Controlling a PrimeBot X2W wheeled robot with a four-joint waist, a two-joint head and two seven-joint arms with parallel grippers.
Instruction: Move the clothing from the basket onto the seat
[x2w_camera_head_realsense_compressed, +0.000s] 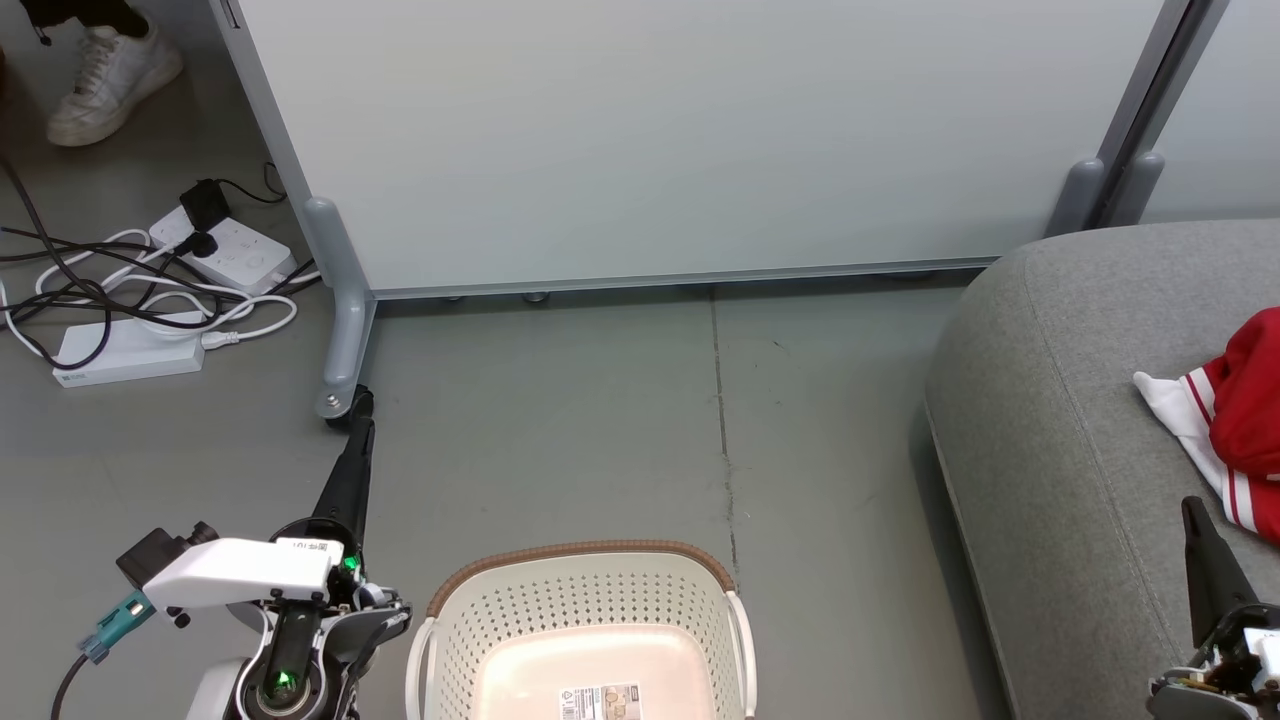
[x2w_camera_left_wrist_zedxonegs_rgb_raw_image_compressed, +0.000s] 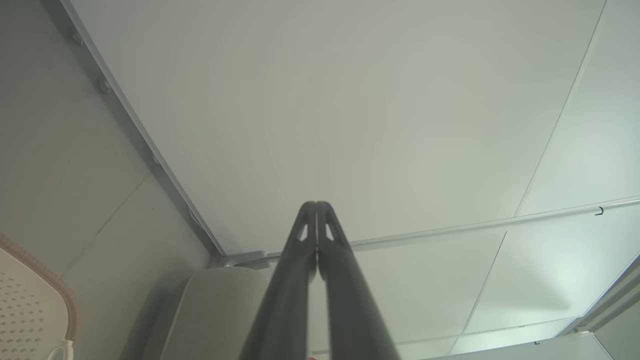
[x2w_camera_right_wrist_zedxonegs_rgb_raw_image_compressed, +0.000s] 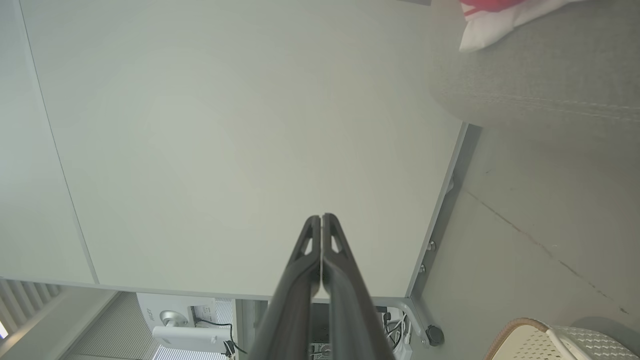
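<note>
The cream-white basket (x2w_camera_head_realsense_compressed: 585, 612) with a brown rim stands on the floor at the bottom centre, with only a label sticker inside; its rim (x2w_camera_left_wrist_zedxonegs_rgb_raw_image_compressed: 35, 272) and a corner (x2w_camera_right_wrist_zedxonegs_rgb_raw_image_compressed: 530, 340) also show in the wrist views. The red clothing (x2w_camera_head_realsense_compressed: 1235, 420) with white trim lies on the grey seat (x2w_camera_head_realsense_compressed: 1060, 440) at the right, and its white edge (x2w_camera_right_wrist_zedxonegs_rgb_raw_image_compressed: 492, 22) shows over the seat (x2w_camera_right_wrist_zedxonegs_rgb_raw_image_compressed: 540, 85). My left gripper (x2w_camera_head_realsense_compressed: 358, 400) is shut and empty left of the basket, fingers together (x2w_camera_left_wrist_zedxonegs_rgb_raw_image_compressed: 317, 205). My right gripper (x2w_camera_head_realsense_compressed: 1192, 505) is shut and empty near the seat's front, fingers pressed together (x2w_camera_right_wrist_zedxonegs_rgb_raw_image_compressed: 321, 217).
A pale partition panel (x2w_camera_head_realsense_compressed: 680, 140) on metal feet stands behind the floor. Power strips and tangled cables (x2w_camera_head_realsense_compressed: 150, 290) lie at the far left, near a person's white shoe (x2w_camera_head_realsense_compressed: 110, 75). Bare grey floor (x2w_camera_head_realsense_compressed: 640, 420) lies between basket, partition and seat.
</note>
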